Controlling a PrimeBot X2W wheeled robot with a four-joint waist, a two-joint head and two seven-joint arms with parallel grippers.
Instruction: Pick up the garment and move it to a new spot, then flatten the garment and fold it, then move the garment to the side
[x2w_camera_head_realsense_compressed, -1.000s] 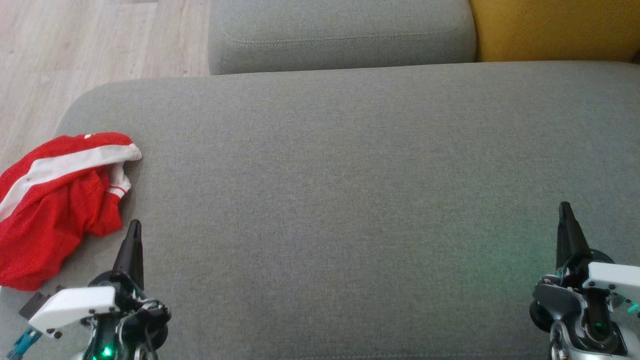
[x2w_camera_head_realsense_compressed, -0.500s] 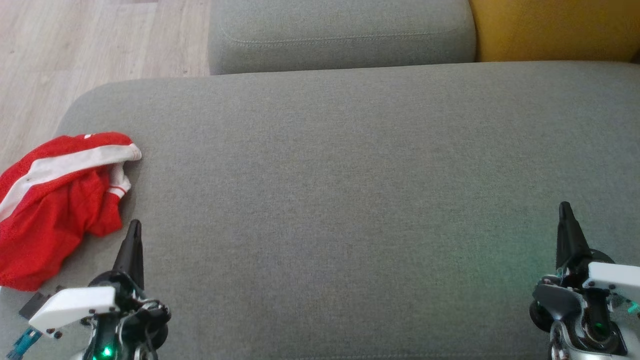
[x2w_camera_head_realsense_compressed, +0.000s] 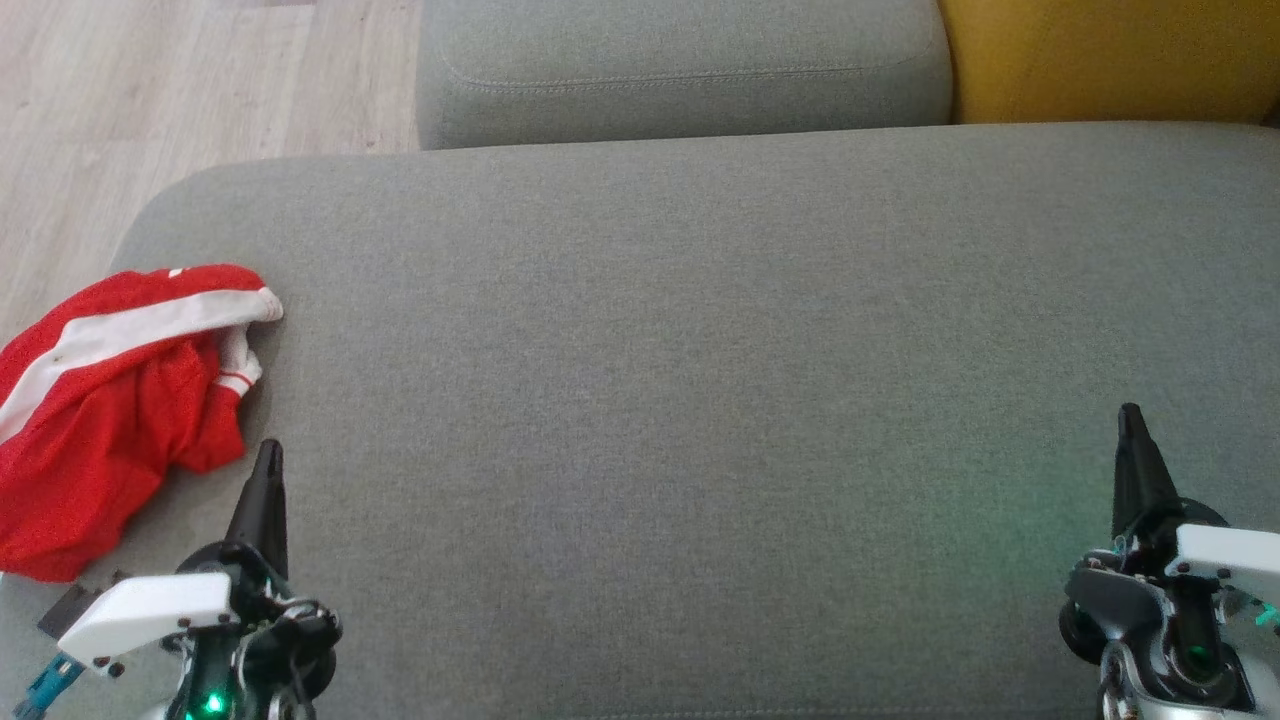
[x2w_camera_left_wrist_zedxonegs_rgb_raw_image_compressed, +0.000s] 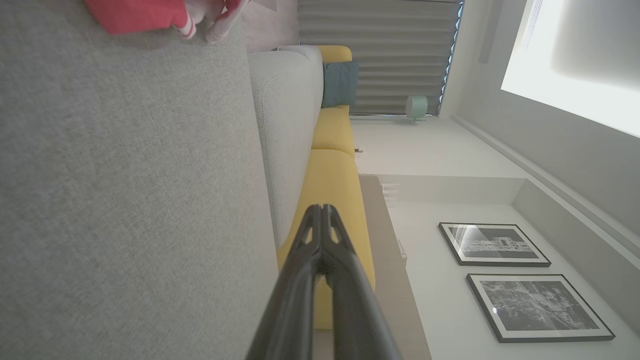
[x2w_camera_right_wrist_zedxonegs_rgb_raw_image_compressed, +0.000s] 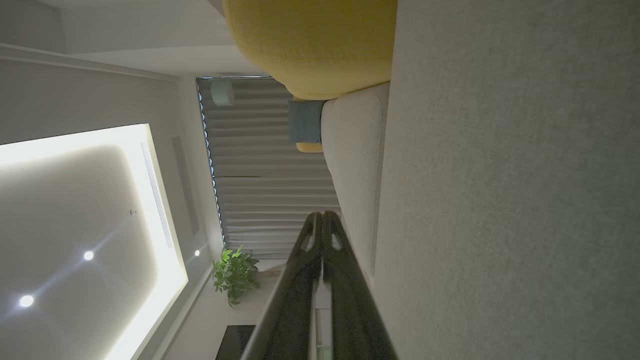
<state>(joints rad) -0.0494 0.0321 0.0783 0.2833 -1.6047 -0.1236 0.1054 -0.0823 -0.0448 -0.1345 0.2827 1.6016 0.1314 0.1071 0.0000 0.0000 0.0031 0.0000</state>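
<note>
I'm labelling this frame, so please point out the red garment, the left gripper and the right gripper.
red garment (x2w_camera_head_realsense_compressed: 110, 420), head view, middle of the crumpled red cloth.
left gripper (x2w_camera_head_realsense_compressed: 268, 452), head view, tip of its shut fingers.
right gripper (x2w_camera_head_realsense_compressed: 1130, 415), head view, tip of its shut fingers.

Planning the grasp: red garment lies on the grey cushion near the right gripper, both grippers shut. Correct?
No: the head view shows the garment near the left gripper, not the right gripper. The grey cushion and shut grippers are correct.
</note>
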